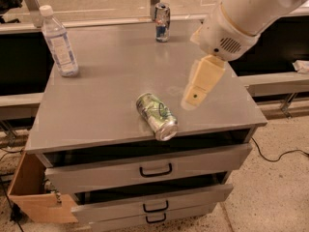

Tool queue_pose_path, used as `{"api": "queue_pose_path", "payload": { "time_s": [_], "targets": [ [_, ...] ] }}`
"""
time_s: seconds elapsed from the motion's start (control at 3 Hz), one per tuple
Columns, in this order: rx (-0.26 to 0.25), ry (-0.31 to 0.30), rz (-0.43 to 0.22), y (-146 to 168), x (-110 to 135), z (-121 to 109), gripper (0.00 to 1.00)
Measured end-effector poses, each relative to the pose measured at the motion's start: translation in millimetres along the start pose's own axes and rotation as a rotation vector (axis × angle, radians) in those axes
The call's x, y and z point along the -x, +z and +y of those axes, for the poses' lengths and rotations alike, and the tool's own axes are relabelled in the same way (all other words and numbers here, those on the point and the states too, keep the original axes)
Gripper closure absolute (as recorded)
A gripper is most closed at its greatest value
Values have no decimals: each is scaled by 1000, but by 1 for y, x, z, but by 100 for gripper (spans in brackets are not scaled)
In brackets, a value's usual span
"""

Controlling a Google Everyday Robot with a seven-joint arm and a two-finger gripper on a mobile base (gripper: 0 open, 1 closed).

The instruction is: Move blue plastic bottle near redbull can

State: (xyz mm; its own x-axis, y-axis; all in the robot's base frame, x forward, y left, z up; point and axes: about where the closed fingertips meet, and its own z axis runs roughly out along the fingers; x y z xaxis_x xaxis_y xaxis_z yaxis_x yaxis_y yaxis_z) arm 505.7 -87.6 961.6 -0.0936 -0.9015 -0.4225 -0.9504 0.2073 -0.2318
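The blue plastic bottle [59,42] stands upright at the far left corner of the grey cabinet top [106,86]. It is clear and bluish with a white cap and a pale label. The redbull can [162,22] stands upright at the far edge, middle right, well apart from the bottle. My gripper [195,92], cream-coloured, hangs above the right part of the top. It is below the redbull can in the picture and to the right of a lying green can. It holds nothing that I can see.
A green-and-white can [156,116] lies on its side near the front edge. Below the top are grey drawers [154,170] with black handles. A cardboard box [29,197] stands at lower left. A cable [280,156] lies on the floor at right.
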Motion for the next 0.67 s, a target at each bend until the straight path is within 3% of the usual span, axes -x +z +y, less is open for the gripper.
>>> {"api": "queue_pose_path", "payload": {
  "time_s": [0.33, 0.67],
  "targets": [
    [34, -50, -122, 38, 80, -3, 0],
    [34, -50, -122, 38, 80, -3, 0]
  ]
}}
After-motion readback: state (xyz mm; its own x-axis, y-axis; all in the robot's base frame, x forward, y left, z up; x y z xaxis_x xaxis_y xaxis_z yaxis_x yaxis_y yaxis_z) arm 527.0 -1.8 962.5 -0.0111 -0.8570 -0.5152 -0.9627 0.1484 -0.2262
